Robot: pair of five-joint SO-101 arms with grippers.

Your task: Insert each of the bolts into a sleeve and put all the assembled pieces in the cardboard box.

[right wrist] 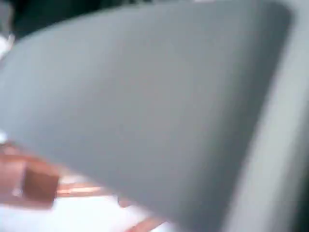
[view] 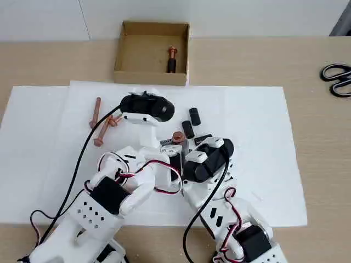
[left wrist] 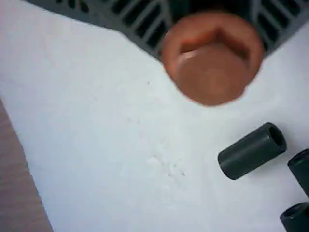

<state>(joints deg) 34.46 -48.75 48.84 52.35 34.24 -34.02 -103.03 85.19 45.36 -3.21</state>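
Copper-coloured bolt (left wrist: pixel 212 58) up close, round head end-on, blurred, overlapping edge of dark grey ribbed panel (left wrist: pixel 130 17) along top. White paper (left wrist: pixel 106 145) underneath, faint scuffs mid-sheet. Black sleeve (left wrist: pixel 251 151) lying on its side on paper, open bore showing at one end, apart from bolt. Second sleeve (left wrist: pixel 301 171) just beside it, cut by frame edge. Third sleeve (left wrist: pixel 295 220) at corner, partly visible. Strip of wooden tabletop (left wrist: pixel 19 193) past paper's edge.

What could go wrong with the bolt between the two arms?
1. The bolt sits close between both arms, so they might bump each other and drop it.
2. The loose sleeves lie right beside it; a nudge could roll them away across the paper.
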